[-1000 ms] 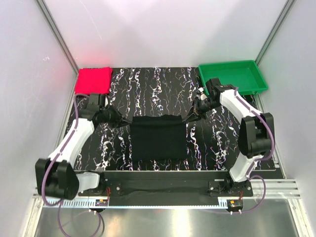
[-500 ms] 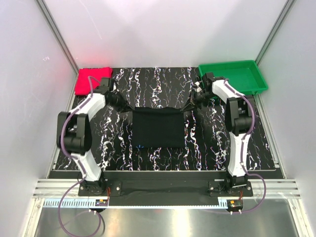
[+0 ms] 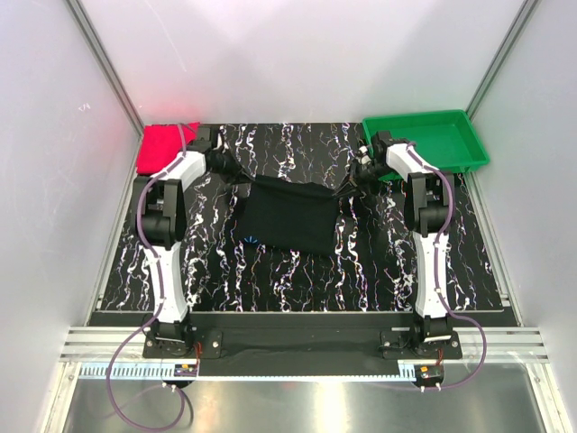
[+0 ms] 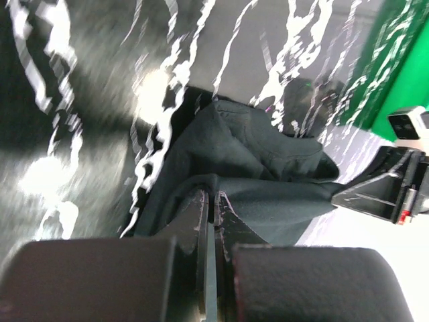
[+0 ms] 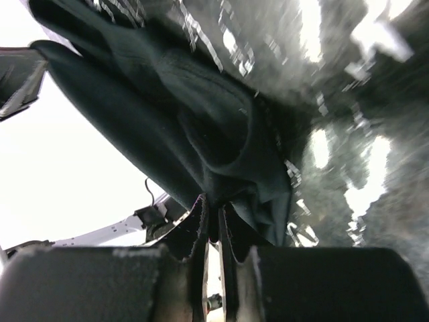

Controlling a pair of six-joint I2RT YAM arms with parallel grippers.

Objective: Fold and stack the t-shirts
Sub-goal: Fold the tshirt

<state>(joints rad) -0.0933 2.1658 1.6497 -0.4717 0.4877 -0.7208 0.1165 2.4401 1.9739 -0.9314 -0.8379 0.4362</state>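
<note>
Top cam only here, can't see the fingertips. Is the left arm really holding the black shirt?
Observer: Yes. The left wrist view shows the left gripper with its jaws shut on an edge of the black t-shirt.
Operator: And the right?
Observer: In the right wrist view, the right gripper has its jaws nearly together, with a bunched fold of the shirt pinched at the tips.
Operator: Cloth flat between them?
Observer: No. Both wrist views show it gathered in thick folds just past the jaws.
</note>
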